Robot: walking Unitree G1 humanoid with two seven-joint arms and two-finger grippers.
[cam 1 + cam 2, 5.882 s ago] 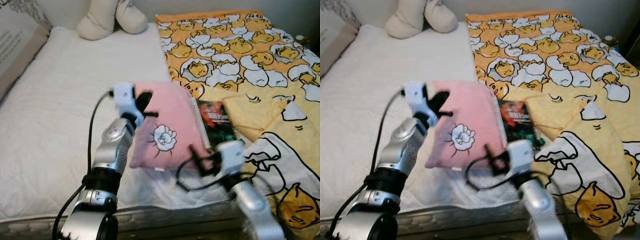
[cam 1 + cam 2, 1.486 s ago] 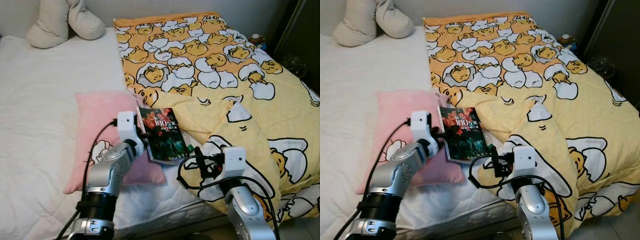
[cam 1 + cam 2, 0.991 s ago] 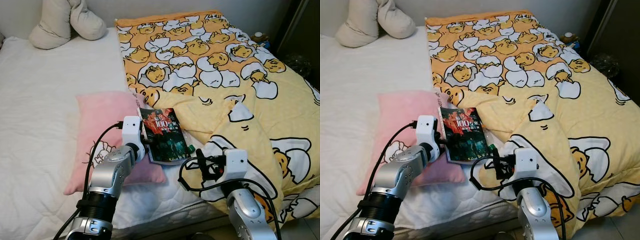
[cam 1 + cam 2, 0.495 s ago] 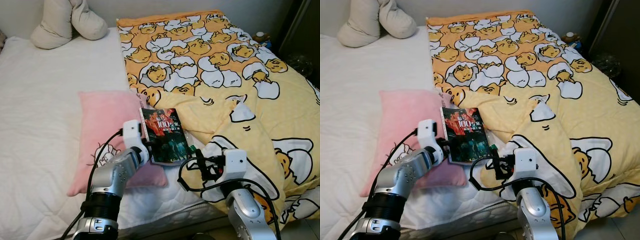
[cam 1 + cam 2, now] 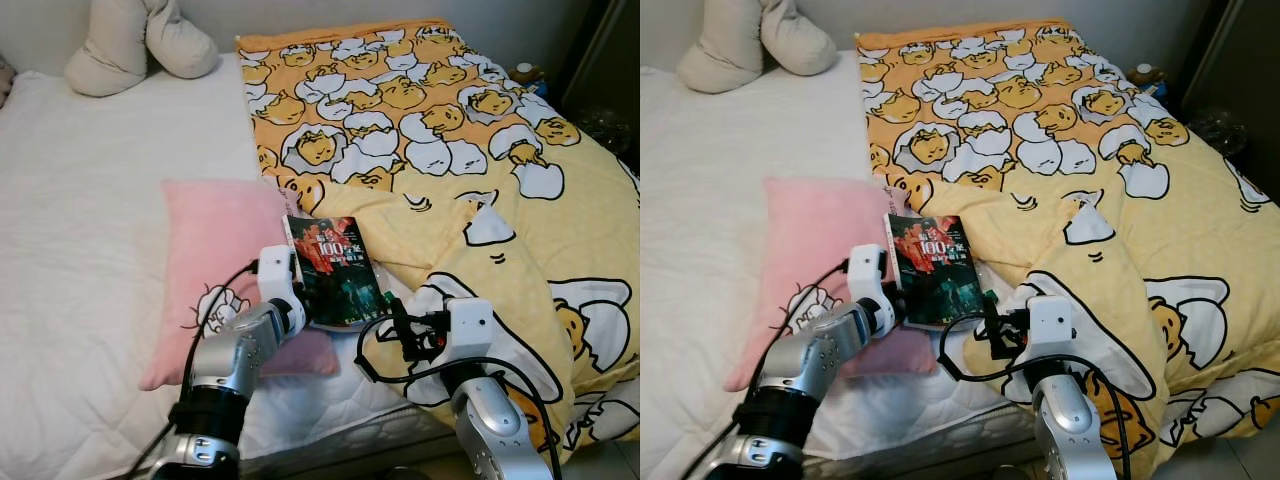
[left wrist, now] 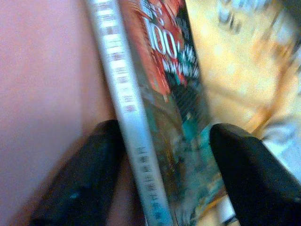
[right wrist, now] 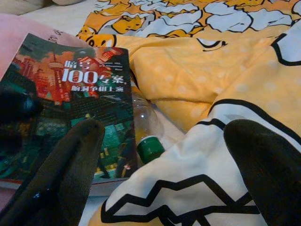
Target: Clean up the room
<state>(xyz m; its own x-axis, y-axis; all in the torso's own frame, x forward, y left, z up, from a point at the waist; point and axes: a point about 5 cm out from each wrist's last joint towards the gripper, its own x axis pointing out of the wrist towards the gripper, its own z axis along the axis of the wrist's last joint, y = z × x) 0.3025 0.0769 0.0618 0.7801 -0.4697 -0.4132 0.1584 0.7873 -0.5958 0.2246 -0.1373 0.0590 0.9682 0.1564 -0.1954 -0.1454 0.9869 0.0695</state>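
My left tool straddling the book spine, fingers apart — book lying on pink pillow beside yellow blanket, my right tool spread wide, just beside it.

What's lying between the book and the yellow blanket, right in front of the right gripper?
A clear plastic bottle with a green cap, wedged between the book and the blanket fold. The right wrist view shows it, ahead of the open right gripper.
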